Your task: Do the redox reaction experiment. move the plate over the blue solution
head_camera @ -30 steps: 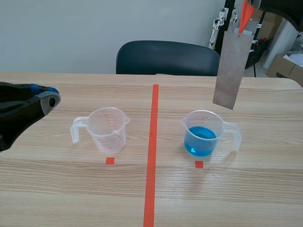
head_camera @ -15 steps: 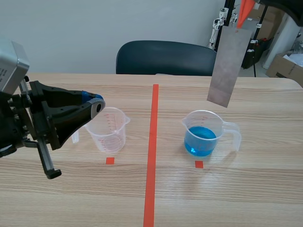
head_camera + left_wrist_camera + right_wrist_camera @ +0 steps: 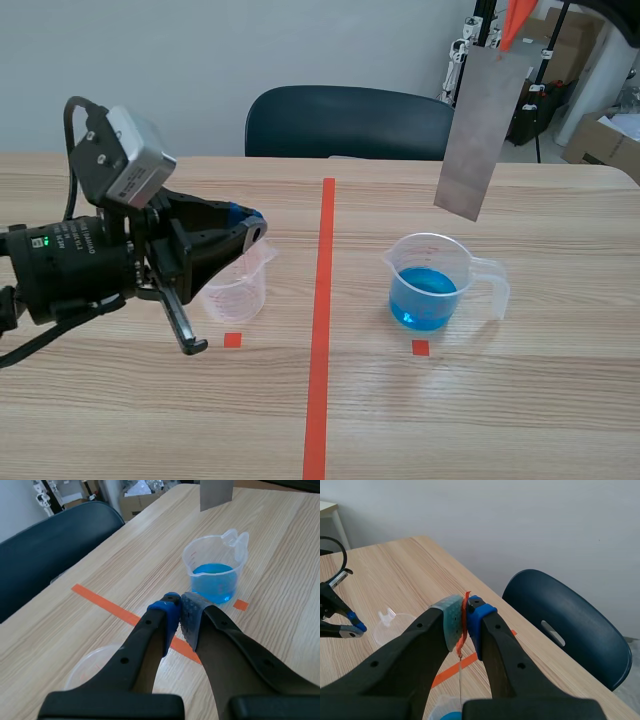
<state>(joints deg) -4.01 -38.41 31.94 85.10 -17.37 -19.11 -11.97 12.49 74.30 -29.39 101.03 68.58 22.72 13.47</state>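
Observation:
A grey metal plate [image 3: 474,130] hangs upright above the table, just behind and to the right of a clear beaker of blue solution [image 3: 430,285]. Its lower edge is well above the beaker's rim. My right gripper [image 3: 464,614] is shut on the orange tab [image 3: 514,24] at the plate's top; in the right wrist view the plate [image 3: 460,680] shows only edge-on. My left gripper [image 3: 250,226] is shut on nothing. It sits in front of an empty measuring beaker [image 3: 238,288], left of the red line. In the left wrist view the blue beaker [image 3: 215,572] stands ahead of the left gripper [image 3: 180,611].
An orange-red tape line [image 3: 320,320] runs down the table's middle, with a small square mark in front of each beaker. A dark chair [image 3: 350,122] stands behind the table. Boxes and stands [image 3: 600,130] are at the back right.
My left arm has swung in from the left and now sits in front of the empty beaker. The plate has shifted slightly left and up.

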